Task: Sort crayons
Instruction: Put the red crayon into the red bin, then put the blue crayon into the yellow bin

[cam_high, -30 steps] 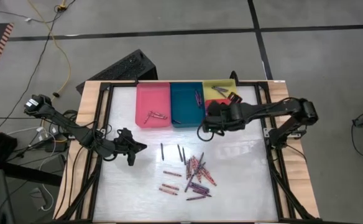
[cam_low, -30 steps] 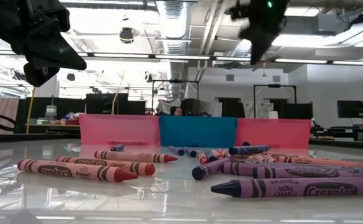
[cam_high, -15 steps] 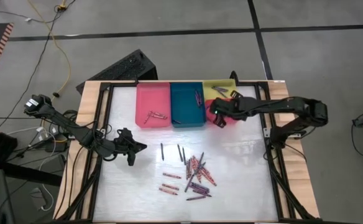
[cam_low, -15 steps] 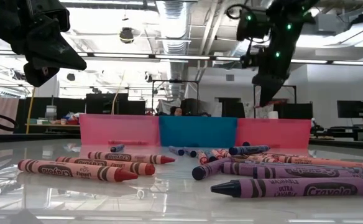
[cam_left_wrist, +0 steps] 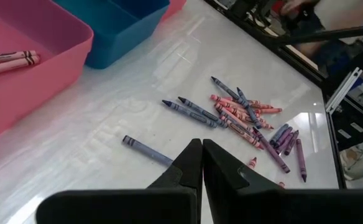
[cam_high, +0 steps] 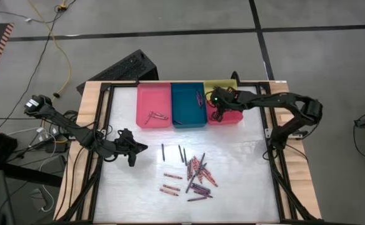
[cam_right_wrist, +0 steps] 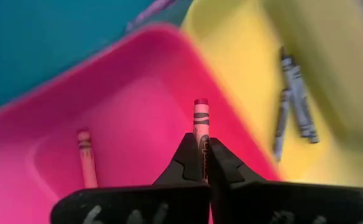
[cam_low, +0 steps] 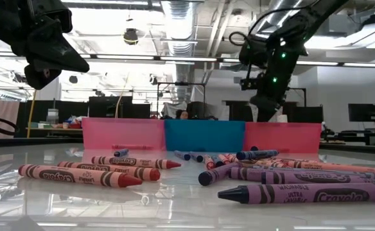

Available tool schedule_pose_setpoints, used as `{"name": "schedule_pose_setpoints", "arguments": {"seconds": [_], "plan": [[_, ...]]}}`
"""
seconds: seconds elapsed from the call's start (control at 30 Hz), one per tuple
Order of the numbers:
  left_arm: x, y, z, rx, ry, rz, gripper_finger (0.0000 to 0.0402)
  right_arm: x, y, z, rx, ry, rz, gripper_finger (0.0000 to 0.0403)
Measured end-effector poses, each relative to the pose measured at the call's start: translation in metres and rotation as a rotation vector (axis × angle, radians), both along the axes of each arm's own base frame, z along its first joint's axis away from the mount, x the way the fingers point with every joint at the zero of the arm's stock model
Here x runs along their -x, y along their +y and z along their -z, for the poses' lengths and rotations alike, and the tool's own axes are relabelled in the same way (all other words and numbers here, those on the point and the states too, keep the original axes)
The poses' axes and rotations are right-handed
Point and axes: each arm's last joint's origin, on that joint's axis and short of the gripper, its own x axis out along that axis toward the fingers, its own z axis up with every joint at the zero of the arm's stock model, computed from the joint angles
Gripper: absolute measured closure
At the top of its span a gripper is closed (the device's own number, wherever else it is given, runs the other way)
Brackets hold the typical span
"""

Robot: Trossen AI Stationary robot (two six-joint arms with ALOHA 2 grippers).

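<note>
Arm covers red tray (cam_high: 232, 119) from above; yellow tray (cam_high: 221, 85) mostly hidden

The held crayon's (cam_right_wrist: 201, 127) lower end vanishes between the right gripper's (cam_right_wrist: 199, 163) fingers; grey crayons (cam_right_wrist: 293, 102) blur in the wrist view, and pile labels (cam_high: 196, 172) are unreadably small overhead.

**Colours at the trays and on the table**

The right gripper (cam_right_wrist: 198, 163), dark, holds a pink crayon (cam_right_wrist: 201, 127) banded in black over the red tray (cam_right_wrist: 51, 124), where another pink crayon (cam_right_wrist: 86, 163) lies. Beside it, the yellow tray (cam_right_wrist: 330, 93) holds grey-blue crayons (cam_right_wrist: 296, 102). Ahead of the dark left gripper (cam_left_wrist: 201, 163), loose crayons (cam_left_wrist: 247, 121) lie in blue, red and purple on glossy white.
</note>
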Motion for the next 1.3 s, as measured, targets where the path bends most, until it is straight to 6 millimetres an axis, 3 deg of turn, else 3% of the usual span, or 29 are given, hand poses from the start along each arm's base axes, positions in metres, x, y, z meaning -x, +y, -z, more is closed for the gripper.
{"name": "schedule_pose_setpoints", "arguments": {"seconds": [0.2, 0.37, 0.6, 0.73, 0.97, 1.1, 1.3], "plan": [[0.000, 0.000, 0.001, -0.005, 0.006, 0.001, 0.0401, -0.009, 0.000, 0.021, -0.029, 0.073, -0.027, 0.0398], [0.000, 0.000, 0.001, -0.006, 0.007, 0.001, 0.0401, -0.012, -0.002, 0.035, -0.049, 0.115, -0.031, 0.0373], [0.000, 0.000, 0.001, -0.007, 0.007, 0.001, 0.0401, -0.013, -0.003, 0.035, -0.039, 0.114, -0.045, 0.0327], [0.000, 0.000, 0.000, -0.034, 0.007, 0.014, 0.0401, -0.011, 0.002, 0.019, -0.012, 0.065, -0.062, 0.0321], [-0.005, -0.006, -0.015, -0.157, -0.118, 0.125, 0.0390, -0.002, 0.030, -0.030, 0.060, -0.119, -0.124, 0.0321], [-0.010, -0.012, -0.025, -0.212, -0.198, 0.156, 0.0361, 0.008, 0.049, -0.057, 0.083, -0.236, -0.148, 0.0321], [-0.030, -0.027, -0.039, -0.310, -0.175, 0.207, 0.0302, 0.023, 0.073, -0.083, 0.071, -0.373, -0.177, 0.0321]]}}
